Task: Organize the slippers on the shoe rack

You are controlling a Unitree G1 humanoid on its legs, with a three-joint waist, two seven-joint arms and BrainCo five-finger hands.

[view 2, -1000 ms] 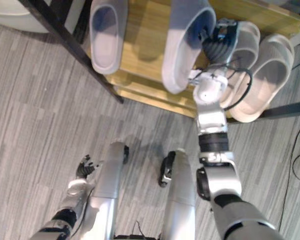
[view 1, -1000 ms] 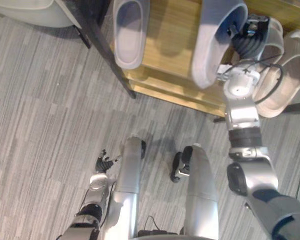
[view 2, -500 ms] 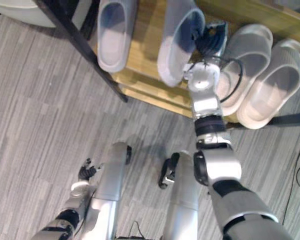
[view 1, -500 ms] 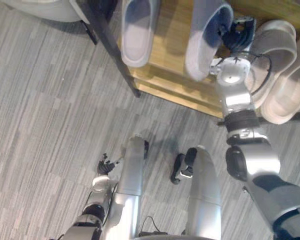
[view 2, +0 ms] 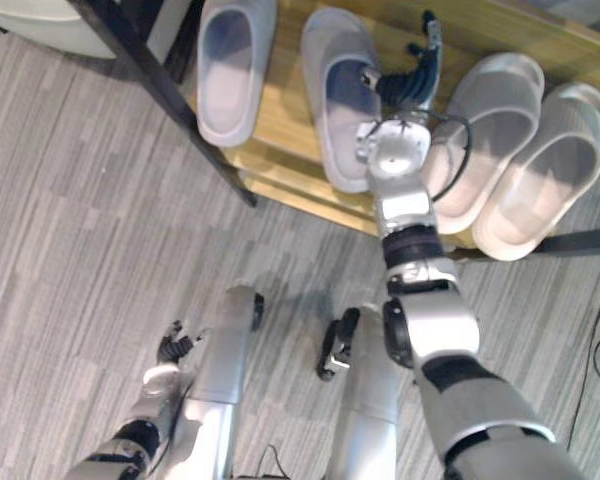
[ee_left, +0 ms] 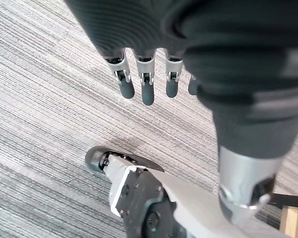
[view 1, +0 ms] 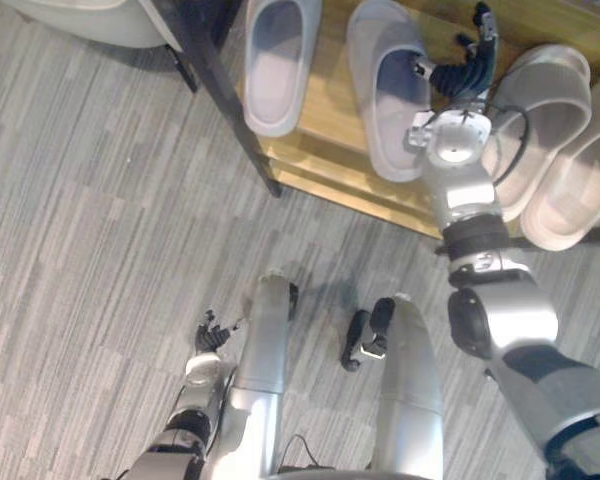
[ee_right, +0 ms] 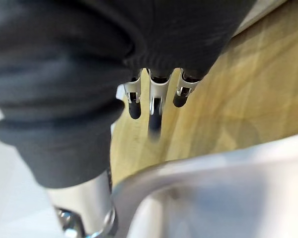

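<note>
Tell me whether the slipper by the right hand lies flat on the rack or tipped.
Flat: the slipper rests sole-down on the shoe rack, and the open right hand beside it holds nothing.

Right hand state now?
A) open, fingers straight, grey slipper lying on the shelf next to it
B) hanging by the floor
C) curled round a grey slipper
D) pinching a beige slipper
A: the right hand shows straight fingers over the shelf, and the grey slipper lies flat on the wood beside it, not gripped.
</note>
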